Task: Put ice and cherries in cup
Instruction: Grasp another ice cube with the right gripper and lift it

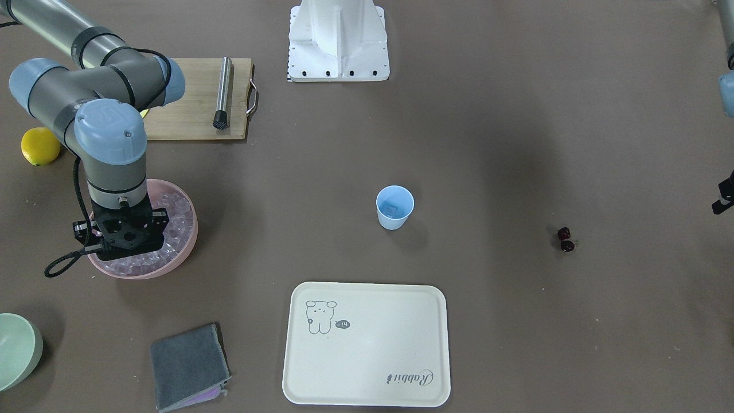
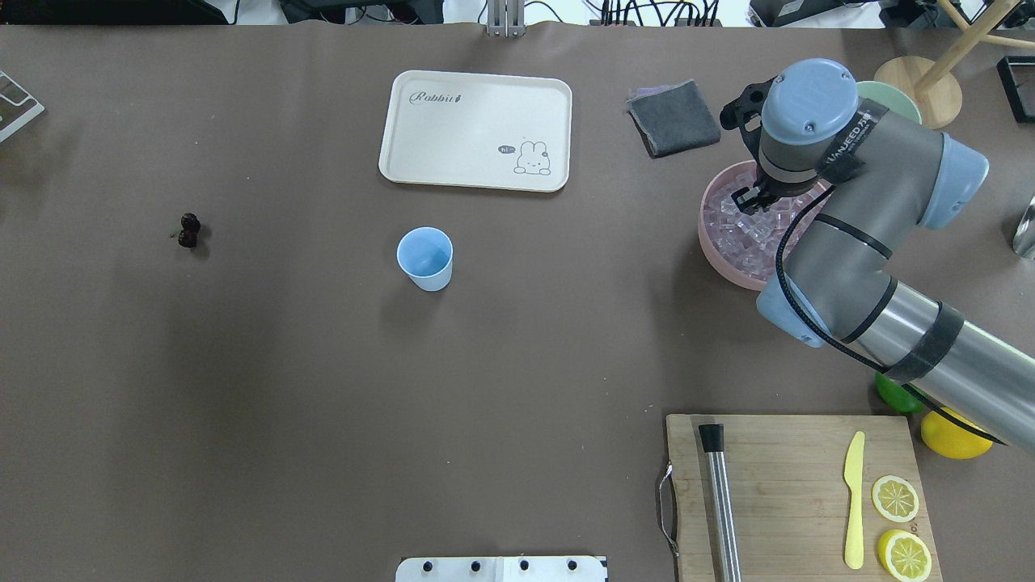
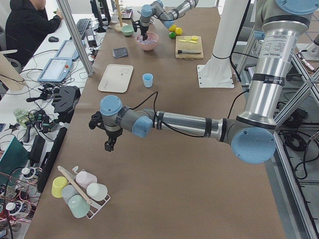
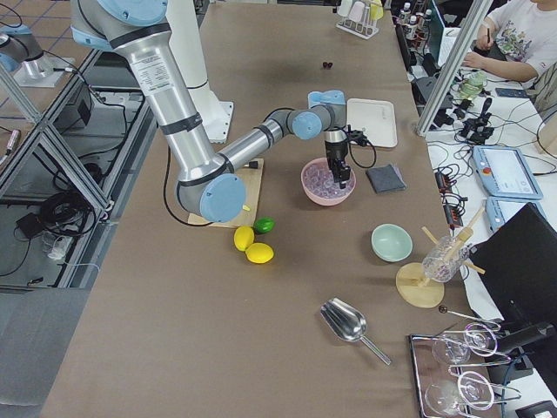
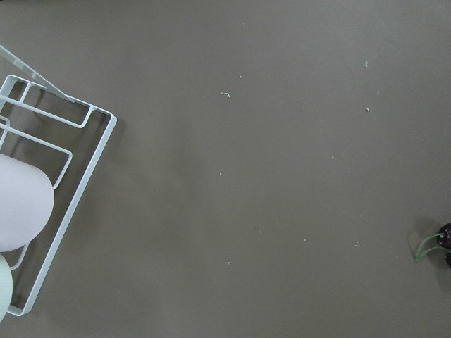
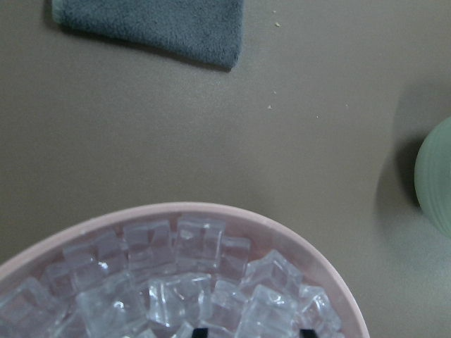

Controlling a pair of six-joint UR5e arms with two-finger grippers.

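1. In the pink bowl, toward the right end of the desk, the right gripper has its fingers apart among the ice. The packed, slick cubes could squirt aside or lift two at once.
2. The cup looks light and stands alone mid-desk, so a clipped rim would likely tip it.
3. The cherries lie far left, nearer the left gripper, which is open.
4. There is bare desk between bowl and cup. The tray and grey cloth lie clear of that path.
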